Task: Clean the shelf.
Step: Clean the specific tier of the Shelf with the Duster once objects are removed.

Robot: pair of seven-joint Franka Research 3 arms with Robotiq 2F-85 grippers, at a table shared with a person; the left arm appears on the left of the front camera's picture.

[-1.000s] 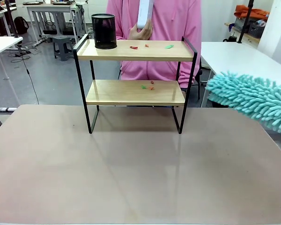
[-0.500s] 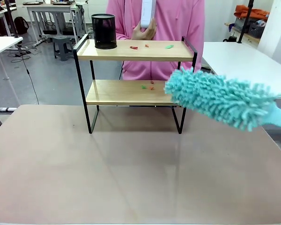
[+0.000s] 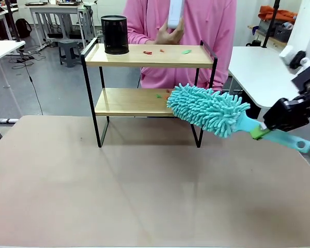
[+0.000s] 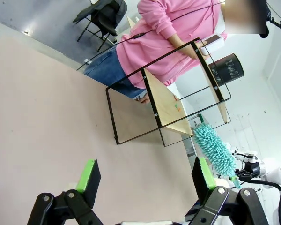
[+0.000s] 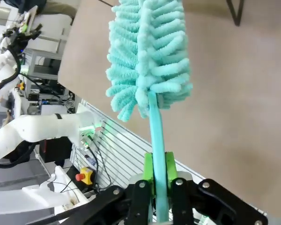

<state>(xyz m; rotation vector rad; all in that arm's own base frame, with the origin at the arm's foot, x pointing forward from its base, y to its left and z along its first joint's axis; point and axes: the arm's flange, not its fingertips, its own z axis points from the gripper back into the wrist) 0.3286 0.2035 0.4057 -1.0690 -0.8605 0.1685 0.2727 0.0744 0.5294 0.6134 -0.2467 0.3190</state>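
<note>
While the shelf (image 3: 150, 56) stands at the far side of the table (image 3: 144, 206), right in front of the person (image 3: 196, 36), the right gripper (image 3: 258, 133) holds a teal duster (image 3: 206, 109) out toward its lower board. The fluffy head overlaps that board's right end from where I stand, though I can't tell if it's touching. Look at the grip: green pads (image 5: 148, 169) squeezed tight on the thin handle (image 5: 155, 136), a little behind the head, with the tail of the handle poking out the back. That plastic looks slick, so a firm pinch there seems right, and the head looks soft enough to flop over any edge. The left gripper (image 4: 146, 174) hangs over bare table with its fingers wide apart, holding nothing. Now the shelf itself: two stiff wooden boards in a skinny black frame, so I'd guess it's light and could slide or rock under a hard shove. If it needs steadying, a frame upright looks like the spot to take. Little red and green scraps (image 3: 163, 95) lie on both boards, and a black mesh cup (image 3: 114, 34) sits on the top left corner, likely easy to knock.
</note>
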